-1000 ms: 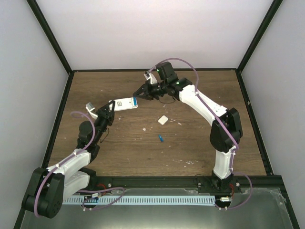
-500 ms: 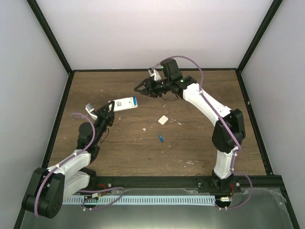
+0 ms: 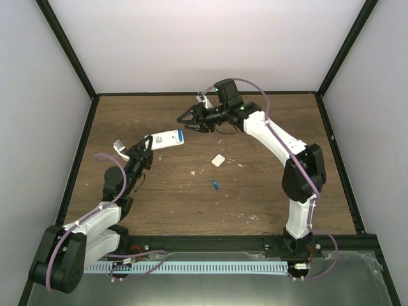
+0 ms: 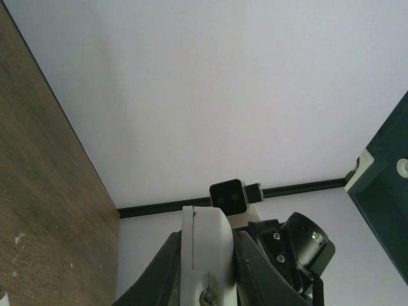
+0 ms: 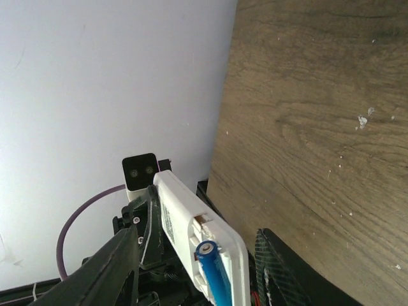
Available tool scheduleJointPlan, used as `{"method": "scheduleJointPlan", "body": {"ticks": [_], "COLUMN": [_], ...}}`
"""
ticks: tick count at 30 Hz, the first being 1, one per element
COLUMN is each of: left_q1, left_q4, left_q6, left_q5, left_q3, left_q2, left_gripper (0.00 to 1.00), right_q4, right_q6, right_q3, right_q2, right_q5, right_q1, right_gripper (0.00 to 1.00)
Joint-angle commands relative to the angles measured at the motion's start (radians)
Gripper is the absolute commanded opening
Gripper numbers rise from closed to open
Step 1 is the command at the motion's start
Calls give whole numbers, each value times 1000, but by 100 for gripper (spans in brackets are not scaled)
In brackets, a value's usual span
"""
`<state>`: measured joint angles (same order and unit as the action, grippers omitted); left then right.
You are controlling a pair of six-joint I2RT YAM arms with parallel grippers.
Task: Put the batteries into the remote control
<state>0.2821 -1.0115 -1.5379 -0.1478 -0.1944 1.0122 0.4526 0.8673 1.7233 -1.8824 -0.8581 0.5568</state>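
Observation:
The white remote control (image 3: pixel 166 138) is held off the table at the back left, with my left gripper (image 3: pixel 144 153) shut on its lower end. One blue battery (image 3: pixel 180 135) lies in the open compartment at its free end. In the right wrist view this battery (image 5: pixel 213 275) sits in the remote control (image 5: pixel 185 220), which lies between my dark fingers (image 5: pixel 108 268) with gaps on both sides. My right gripper (image 3: pixel 185 119) is open just beyond that end. A second battery (image 3: pixel 216 185) lies on the table. In the left wrist view the remote control (image 4: pixel 205 233) is clamped in my left gripper (image 4: pixel 207 277).
A small white square cover piece (image 3: pixel 218 160) lies on the wooden table (image 3: pixel 268 191) between the remote and the loose battery. A few pale crumbs (image 3: pixel 194 173) are scattered near it. Black frame posts and white walls close in the back and both sides.
My right gripper has opened and drawn back a little from the remote's end. The blue battery has stayed in the compartment. The left gripper has kept hold of the remote.

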Motion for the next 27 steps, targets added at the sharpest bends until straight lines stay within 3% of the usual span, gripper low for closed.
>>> {"method": "scheduleJointPlan", "body": {"ticks": [1,27], "left_q1": [3,3], "left_q4": [-85,-114], "left_q6": [-15,7], "left_q5": [-16,2], "left_q3": [4,3], "left_q2": [-14,-1], "left_gripper": [0,0], "right_q4": [-20,-70], "right_q6": [24,49], "right_q3": [38,11], "right_q2": [-23,-30], "right_q5": [-53,-85], "right_q1": [3,31], "right_gripper": [42,32]}}
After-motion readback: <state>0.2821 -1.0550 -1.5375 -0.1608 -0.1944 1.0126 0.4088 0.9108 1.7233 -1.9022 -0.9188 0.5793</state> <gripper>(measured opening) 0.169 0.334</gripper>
